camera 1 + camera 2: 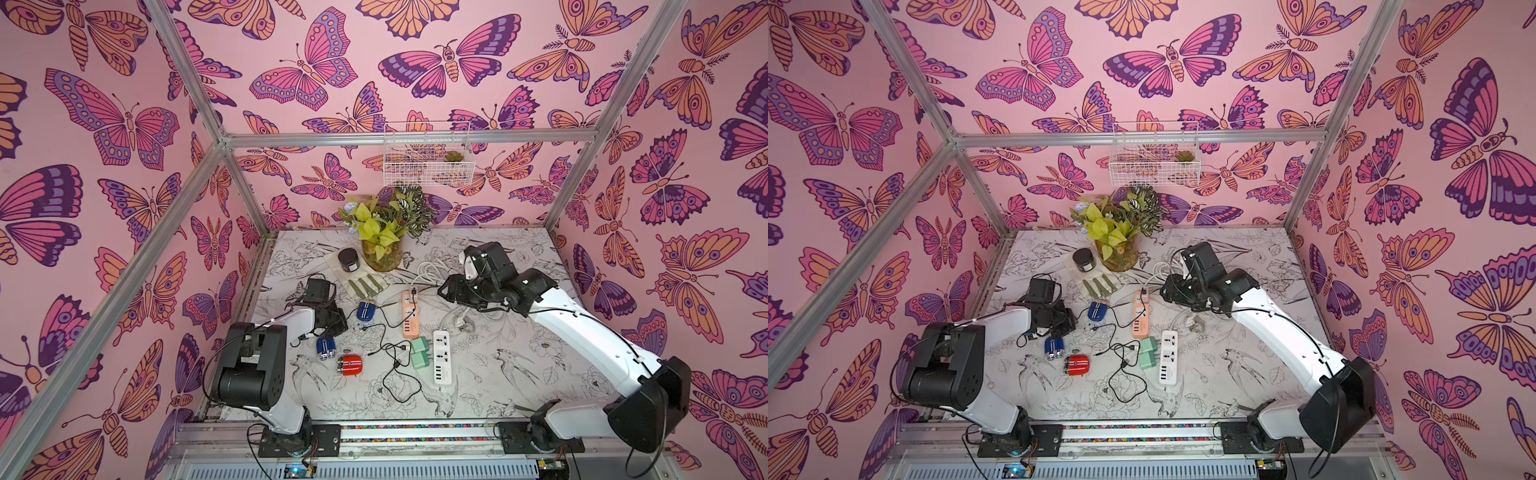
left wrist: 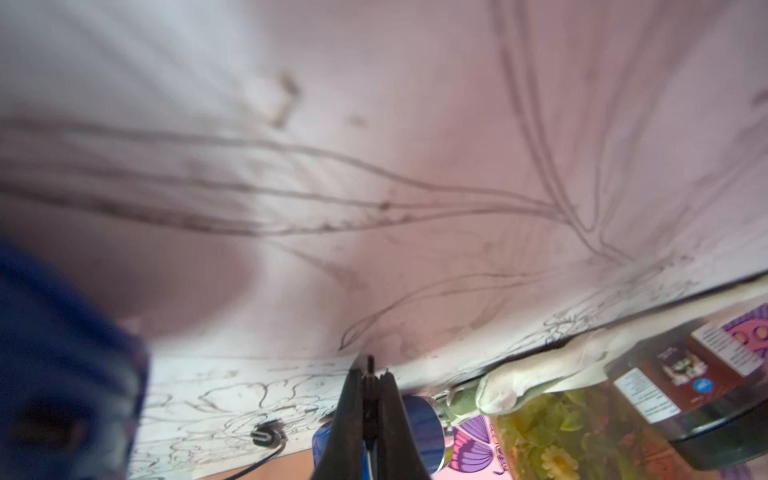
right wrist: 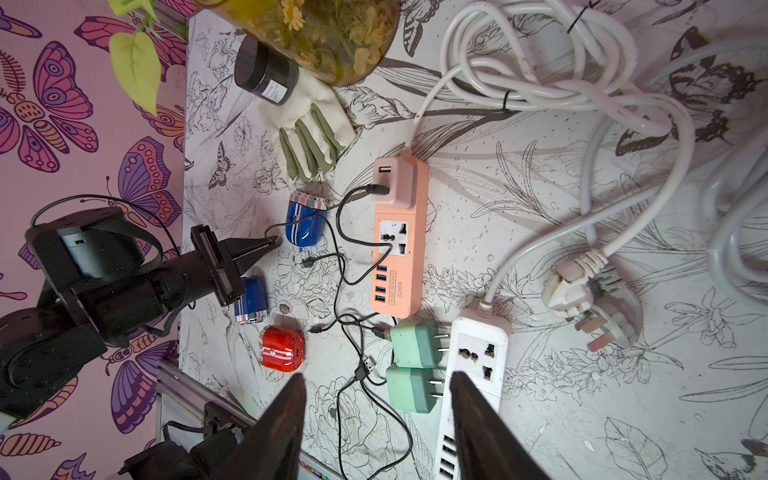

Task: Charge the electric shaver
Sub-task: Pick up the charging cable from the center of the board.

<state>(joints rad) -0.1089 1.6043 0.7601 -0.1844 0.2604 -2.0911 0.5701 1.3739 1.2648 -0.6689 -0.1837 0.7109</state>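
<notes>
Blue electric shaver (image 3: 303, 237), 1 of 3, lies at the glove's (image 3: 307, 124) fingertips, near the orange power strip (image 3: 399, 257). Left gripper (image 3: 272, 240) pinches a black cable (image 3: 282, 230) end beside it. Right gripper (image 3: 377, 375) hovers, jaws apart.

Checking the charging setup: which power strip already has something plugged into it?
The orange power strip: a pink adapter with a black cable sits in its end socket. The white strip's sockets show nothing plugged in.

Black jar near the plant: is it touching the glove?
Touching. The right wrist view shows the black jar sitting on the white cuff of the glove, with no table showing between them.
</notes>
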